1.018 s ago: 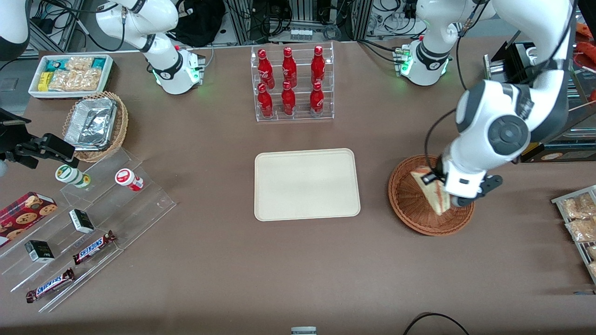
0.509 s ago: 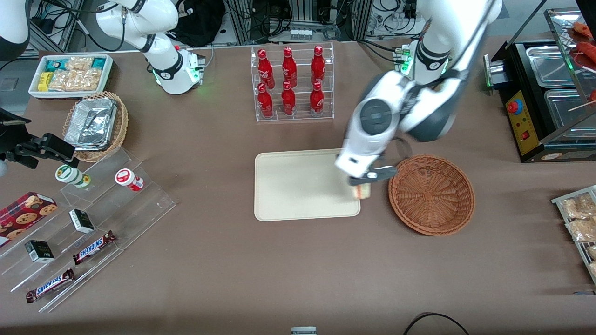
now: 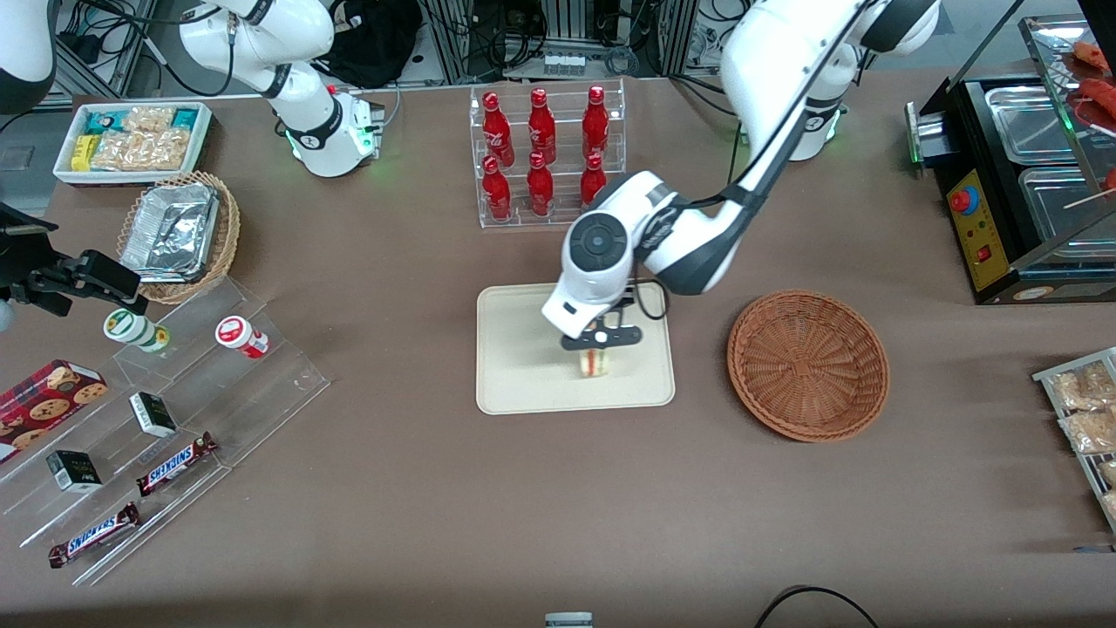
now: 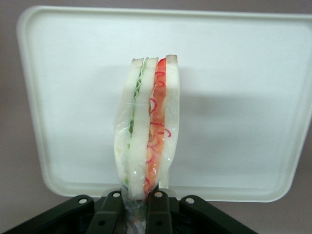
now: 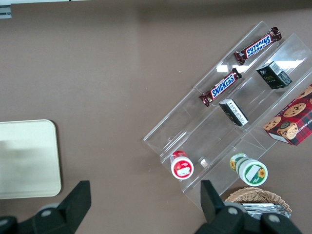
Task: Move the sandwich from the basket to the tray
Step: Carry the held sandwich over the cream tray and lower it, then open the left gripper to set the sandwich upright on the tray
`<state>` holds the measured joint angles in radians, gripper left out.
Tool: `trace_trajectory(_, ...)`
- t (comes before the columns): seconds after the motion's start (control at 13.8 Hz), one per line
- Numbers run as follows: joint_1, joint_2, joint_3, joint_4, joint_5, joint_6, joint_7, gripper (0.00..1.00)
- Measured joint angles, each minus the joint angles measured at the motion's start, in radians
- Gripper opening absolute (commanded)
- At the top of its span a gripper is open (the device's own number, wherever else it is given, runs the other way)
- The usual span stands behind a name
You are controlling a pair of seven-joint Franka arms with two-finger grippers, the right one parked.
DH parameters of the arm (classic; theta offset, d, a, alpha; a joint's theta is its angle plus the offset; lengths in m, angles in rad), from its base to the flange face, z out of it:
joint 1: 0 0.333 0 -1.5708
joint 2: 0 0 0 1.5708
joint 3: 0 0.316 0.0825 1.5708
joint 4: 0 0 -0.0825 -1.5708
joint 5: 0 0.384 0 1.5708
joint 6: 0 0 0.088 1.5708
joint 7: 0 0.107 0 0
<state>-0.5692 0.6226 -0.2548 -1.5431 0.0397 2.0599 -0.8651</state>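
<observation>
On the counter [image 3: 436, 523] lie one cream tray [image 3: 514, 384] and one round reddish-brown basket [image 3: 808, 364], now without anything in it, nearer the working arm's end. The claw [image 3: 597, 340] hangs above the tray's middle, pinched tight on the one sandwich [image 3: 595, 362], which dangles straight below it, long axis pointing down at the tray, apparently not yet touching it. By my judgement the coming move turns on that vertical gap: a straight lowering before letting go.

Among the smaller things I count six red bottles [image 3: 540, 157] in the clear rack.
</observation>
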Motion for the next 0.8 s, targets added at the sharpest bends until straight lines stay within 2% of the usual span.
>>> trace_trajectory(0.36, -0.048, 0.052, 0.004, 0.005, 0.006, 0.052, 0.0, 0.11)
trace_trajectory(0.65, -0.048, 0.06, 0.019, 0.007, 0.09, 0.054, -0.064, 0.11)
trace_trajectory(0.73, -0.048, 0.065, 0.02, 0.007, 0.113, 0.054, -0.086, 0.13)
trace_trajectory(0.8, -0.048, 0.071, 0.02, 0.007, 0.123, 0.063, -0.097, 0.23)
